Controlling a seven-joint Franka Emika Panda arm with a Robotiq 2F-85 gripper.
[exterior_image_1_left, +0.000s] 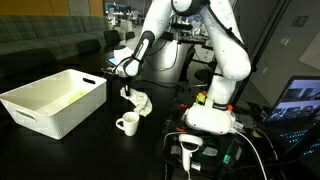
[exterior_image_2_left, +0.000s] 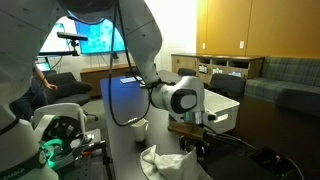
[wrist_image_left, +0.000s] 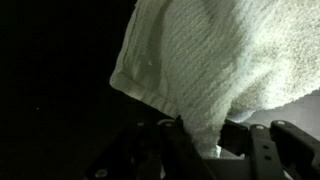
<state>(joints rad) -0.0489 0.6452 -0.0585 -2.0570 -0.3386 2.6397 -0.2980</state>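
A white ribbed cloth (wrist_image_left: 215, 55) fills the upper right of the wrist view, and a fold of it hangs down between my fingers (wrist_image_left: 262, 145). My gripper (wrist_image_left: 205, 135) is shut on that fold. In both exterior views the gripper (exterior_image_1_left: 128, 93) (exterior_image_2_left: 196, 145) points down over the dark table, at the edge of the crumpled cloth (exterior_image_1_left: 141, 102) (exterior_image_2_left: 165, 160). Most of the cloth still rests on the table. A white mug (exterior_image_1_left: 127, 124) (exterior_image_2_left: 139, 128) stands on the table close beside the cloth, apart from the gripper.
A large white basket (exterior_image_1_left: 55, 100) (exterior_image_2_left: 225, 106) stands on the table beyond the cloth. A lit laptop screen (exterior_image_1_left: 300, 100) is near the robot base (exterior_image_1_left: 212, 118). Cables and a small stand (exterior_image_1_left: 190, 150) lie at the table's front.
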